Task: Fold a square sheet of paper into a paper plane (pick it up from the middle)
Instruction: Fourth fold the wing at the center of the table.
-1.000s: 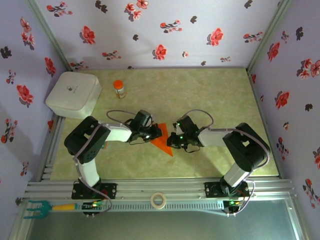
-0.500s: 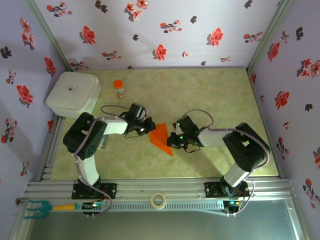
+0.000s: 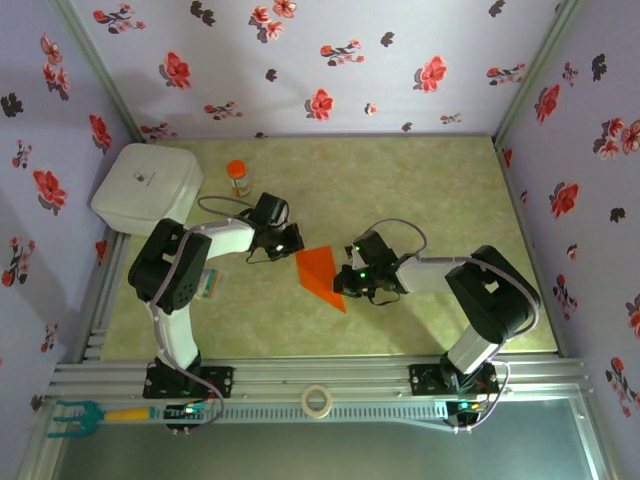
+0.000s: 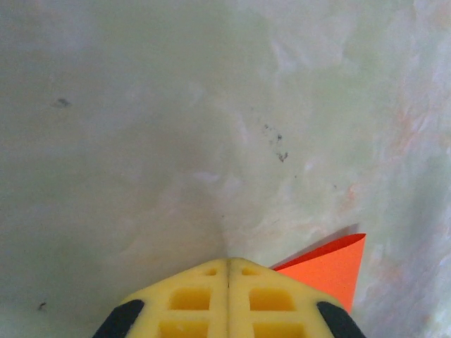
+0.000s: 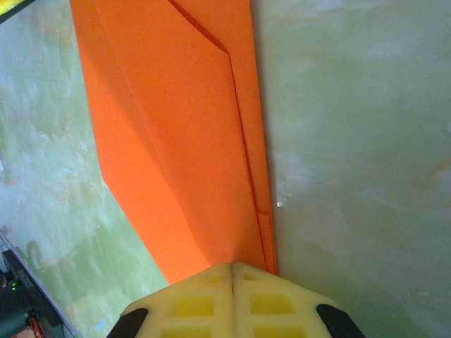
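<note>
Mid-table, on the pale green marbled tabletop [image 3: 420, 190], lies the bright orange paper [image 3: 320, 272], folded to a creased triangular wedge. The right gripper [image 5: 232, 266] has its jaws closed, tips on the wedge's near end, apparently pinning it; can't tell if it pinches. The left gripper [image 4: 227, 262] has its jaws closed & empty, just beside a wedge corner. Step, I'd judge: mid-fold, approx. halfway. Next prob. needs the left tip under a free edge, folding over w/o shifting the paper.
</note>
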Controlling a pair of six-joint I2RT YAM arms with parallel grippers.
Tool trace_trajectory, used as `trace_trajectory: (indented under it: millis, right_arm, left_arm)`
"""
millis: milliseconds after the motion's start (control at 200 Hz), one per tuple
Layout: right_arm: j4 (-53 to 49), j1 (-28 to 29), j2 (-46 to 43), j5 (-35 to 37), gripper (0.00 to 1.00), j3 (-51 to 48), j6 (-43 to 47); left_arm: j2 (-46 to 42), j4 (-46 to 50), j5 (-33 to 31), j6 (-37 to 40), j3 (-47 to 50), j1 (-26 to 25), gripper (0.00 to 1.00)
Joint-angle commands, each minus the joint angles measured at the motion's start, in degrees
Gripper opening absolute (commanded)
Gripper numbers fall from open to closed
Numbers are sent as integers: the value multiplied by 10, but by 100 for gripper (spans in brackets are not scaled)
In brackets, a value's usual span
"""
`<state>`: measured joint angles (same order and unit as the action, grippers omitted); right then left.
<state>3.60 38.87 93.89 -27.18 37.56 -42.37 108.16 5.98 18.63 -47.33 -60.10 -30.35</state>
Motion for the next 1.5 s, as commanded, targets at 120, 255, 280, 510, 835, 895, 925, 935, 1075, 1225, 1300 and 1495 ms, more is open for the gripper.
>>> trace_trajectory:
  millis: [120,255,280,510,835,895,925,935,1075,1225,1300,1495]
  right_arm:
    - [-92,3,29,31,0,-19,19]
    - [-93,2,30,30,0,-16,21]
    - [-92,2,29,30,0,-16,21]
    - [-95,2,25,31,0,-16,21]
    - [-96,2,20,25,0,-11,23]
    - [-94,2,16,20,0,-9,25]
    - [-96,2,13,19,0,-8,27]
    - [-98,2,12,19,0,-6,27]
    - [-114,3,-10,12,0,16,28]
    - [-93,7,-35,-11,0,39,11]
    - [-82,15,-31,-19,0,52,4]
    - [-54,23,15,1,0,75,-12]
  left_arm:
    - [-70,38,-38,20,5,0,6]
    - [-112,25,-52,12,24,-19,8]
    - [-116,18,-49,11,30,-26,8]
    - [-94,-67,5,-20,65,-99,9]
    - [-34,-148,17,-70,110,-121,6]
    - [-27,-147,13,-69,114,-115,5]
    - [-24,-146,13,-68,116,-113,5]
    - [-22,-146,13,-68,115,-112,5]
    - [-11,-145,15,-66,121,-109,4]
    - [-13,-154,18,-71,131,-109,3]
    - [-14,-155,18,-71,131,-109,3]
    - [-15,-161,20,-73,132,-109,3]
